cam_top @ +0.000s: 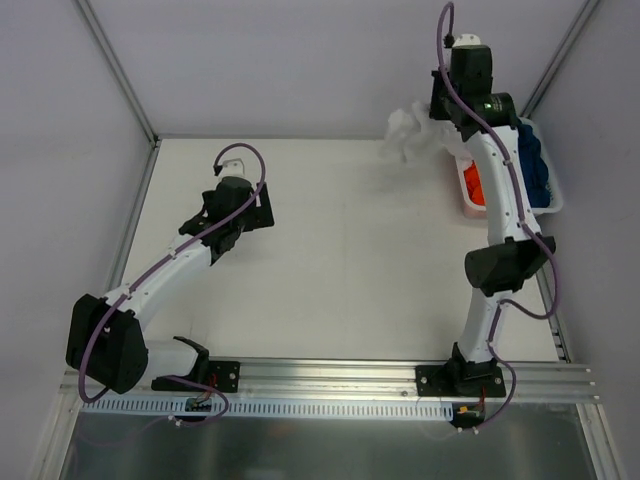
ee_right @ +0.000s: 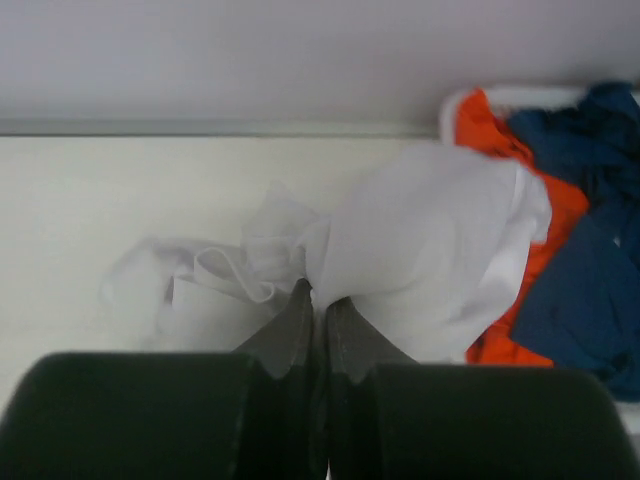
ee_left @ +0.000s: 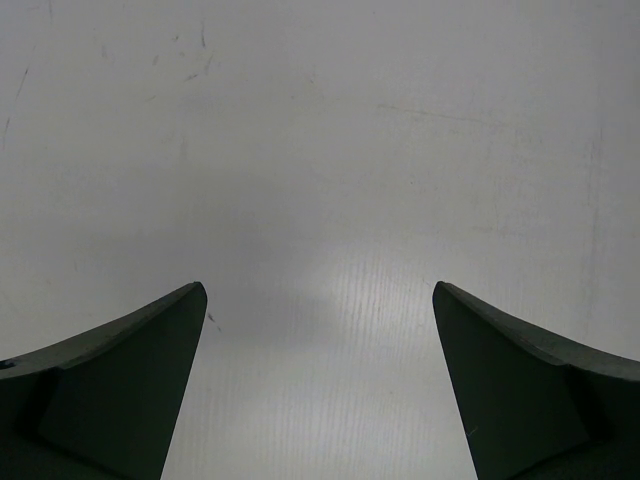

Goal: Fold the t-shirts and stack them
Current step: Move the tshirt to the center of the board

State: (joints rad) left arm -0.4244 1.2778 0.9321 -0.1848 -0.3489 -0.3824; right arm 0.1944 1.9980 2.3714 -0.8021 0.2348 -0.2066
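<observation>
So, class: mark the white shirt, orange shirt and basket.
white shirt [ee_right: 420, 240], right wrist view, bunched middle.
orange shirt [ee_right: 480, 125], right wrist view, top fold.
basket [ee_right: 530, 94], right wrist view, far rim.

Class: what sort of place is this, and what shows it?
Likely a robotics lab bench: left arm and right arm bolted to a metal rail, a white table, a basket of shirts.

A white plastic basket [cam_top: 555, 206] sits at the table's [cam_top: 350, 260] far right edge.
</observation>
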